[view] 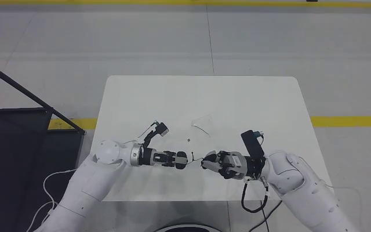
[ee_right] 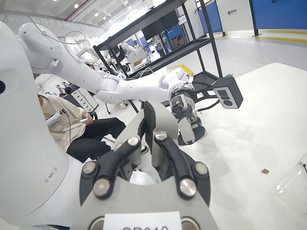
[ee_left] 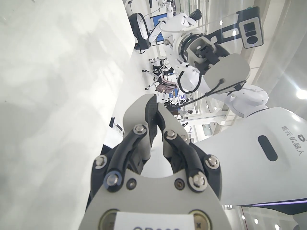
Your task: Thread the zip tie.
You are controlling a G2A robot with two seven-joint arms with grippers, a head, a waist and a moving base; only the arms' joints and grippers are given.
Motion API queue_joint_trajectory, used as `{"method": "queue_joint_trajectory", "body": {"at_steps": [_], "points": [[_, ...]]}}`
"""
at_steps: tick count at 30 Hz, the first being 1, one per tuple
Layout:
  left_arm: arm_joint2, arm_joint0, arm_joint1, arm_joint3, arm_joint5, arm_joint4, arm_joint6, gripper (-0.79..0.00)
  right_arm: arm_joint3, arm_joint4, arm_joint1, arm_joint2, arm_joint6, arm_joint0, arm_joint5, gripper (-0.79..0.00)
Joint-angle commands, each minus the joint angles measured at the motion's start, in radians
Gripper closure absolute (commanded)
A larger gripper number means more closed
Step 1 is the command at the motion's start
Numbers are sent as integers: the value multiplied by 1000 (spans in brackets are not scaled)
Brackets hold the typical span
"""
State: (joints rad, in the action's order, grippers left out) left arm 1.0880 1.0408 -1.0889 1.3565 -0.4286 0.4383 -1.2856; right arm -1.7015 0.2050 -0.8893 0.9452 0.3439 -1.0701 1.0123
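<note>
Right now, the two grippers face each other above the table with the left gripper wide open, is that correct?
Not quite: the left gripper is shut, pinching the black zip tie, as the left wrist view shows; the rest holds.

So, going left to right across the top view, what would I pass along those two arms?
Left arm's wrist camera → left gripper → zip tie → right gripper → right arm's wrist camera.
</note>
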Motion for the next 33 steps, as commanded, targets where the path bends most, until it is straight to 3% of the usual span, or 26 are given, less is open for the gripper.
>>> {"method": "queue_joint_trajectory", "body": {"at_steps": [1,22,30,31,33], "points": [[2,2,2,-1,-1,-4,-6,0,-1,13,3,0,-22,-3,0,0],[2,12,15,11,1,-58,-16,0,-5,170,47,-60,-266,4,0,0],[33,31,15,32,-37,21,74,0,15,189,66,-105,-321,36,0,0],[38,33,14,34,-43,37,87,0,16,192,68,-108,-329,39,0,-12],[48,37,13,37,-54,64,109,0,19,200,73,-115,-347,42,0,-114]]}}
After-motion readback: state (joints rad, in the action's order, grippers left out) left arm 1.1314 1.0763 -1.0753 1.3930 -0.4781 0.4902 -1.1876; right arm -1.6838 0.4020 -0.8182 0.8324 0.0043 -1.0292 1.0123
